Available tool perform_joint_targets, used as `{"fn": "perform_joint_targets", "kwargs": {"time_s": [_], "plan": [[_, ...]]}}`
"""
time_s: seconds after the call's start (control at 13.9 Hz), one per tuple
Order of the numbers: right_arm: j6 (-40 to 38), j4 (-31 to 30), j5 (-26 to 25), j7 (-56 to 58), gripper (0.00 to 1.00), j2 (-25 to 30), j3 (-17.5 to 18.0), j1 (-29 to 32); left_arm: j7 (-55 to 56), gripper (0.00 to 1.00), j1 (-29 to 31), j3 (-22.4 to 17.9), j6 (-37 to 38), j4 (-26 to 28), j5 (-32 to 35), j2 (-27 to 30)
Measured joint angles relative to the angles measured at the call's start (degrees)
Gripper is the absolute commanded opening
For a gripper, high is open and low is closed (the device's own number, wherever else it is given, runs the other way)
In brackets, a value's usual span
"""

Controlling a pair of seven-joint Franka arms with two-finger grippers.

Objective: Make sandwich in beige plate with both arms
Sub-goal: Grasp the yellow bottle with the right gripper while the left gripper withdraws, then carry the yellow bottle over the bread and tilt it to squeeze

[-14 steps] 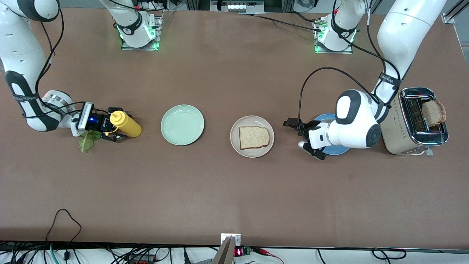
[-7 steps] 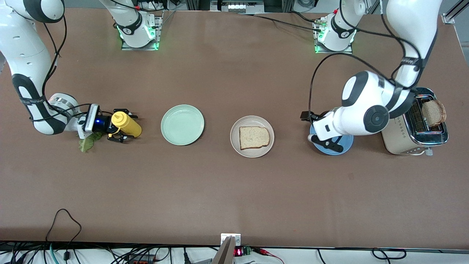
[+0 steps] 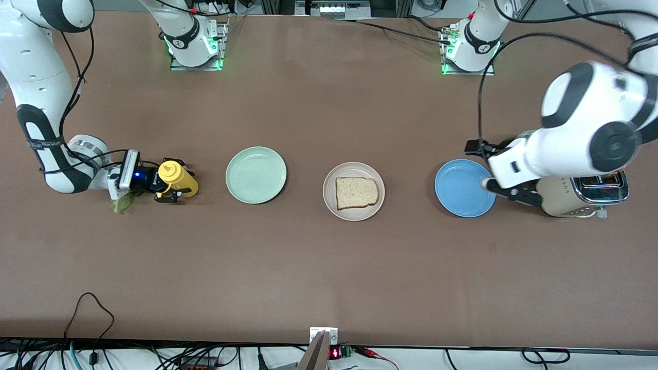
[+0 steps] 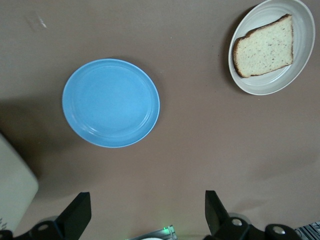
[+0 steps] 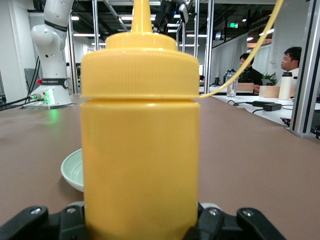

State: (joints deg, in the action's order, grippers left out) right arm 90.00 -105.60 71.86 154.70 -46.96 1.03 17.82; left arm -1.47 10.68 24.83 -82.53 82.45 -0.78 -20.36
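One bread slice [image 3: 356, 192] lies in the beige plate [image 3: 354, 167], also seen in the left wrist view as bread [image 4: 263, 46] on the plate [image 4: 260, 88]. My left gripper [image 3: 494, 172] hangs open over the gap between the blue plate and the toaster, nothing between its fingers [image 4: 77, 216]. My right gripper [image 3: 171, 181] is shut on an upright yellow squeeze bottle [image 3: 177, 177] at the right arm's end of the table; the bottle [image 5: 140, 135] fills the jaws. A green lettuce leaf [image 3: 120, 205] lies on the table, mostly hidden under the right wrist.
A mint green plate [image 3: 256, 174] sits between the bottle and the beige plate. A blue plate [image 3: 461, 188] lies beside the chrome toaster [image 3: 565, 203], whose top the left arm covers. The table's front half is bare brown surface.
The left arm swung from over the blue plate toward the toaster, hiding the slice in its slot. The right gripper closed its fingers onto the yellow bottle.
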Motion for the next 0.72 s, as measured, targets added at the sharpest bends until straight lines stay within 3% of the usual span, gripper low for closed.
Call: {"fn": "perform_joint_targets", "kwargs": {"time_s": [0.29, 0.43, 0.72], "plan": [[5.7, 0.9, 0.0, -4.5, 0.40, 4.3, 0.0, -4.3, 0.3, 1.00, -2.1, -3.8, 2.4, -4.4, 0.1, 2.8], [10.4, 1.1, -0.5, -8.8, 0.40, 7.6, -0.1, -6.9, 0.3, 1.00, -5.5, -9.9, 2.6, -4.4, 0.1, 5.8], [21.7, 1.2, -5.9, -20.2, 0.41, 14.6, -0.1, -13.2, 0.3, 1.00, -11.7, -21.2, 1.1, -1.8, -0.5, 11.7]]}}
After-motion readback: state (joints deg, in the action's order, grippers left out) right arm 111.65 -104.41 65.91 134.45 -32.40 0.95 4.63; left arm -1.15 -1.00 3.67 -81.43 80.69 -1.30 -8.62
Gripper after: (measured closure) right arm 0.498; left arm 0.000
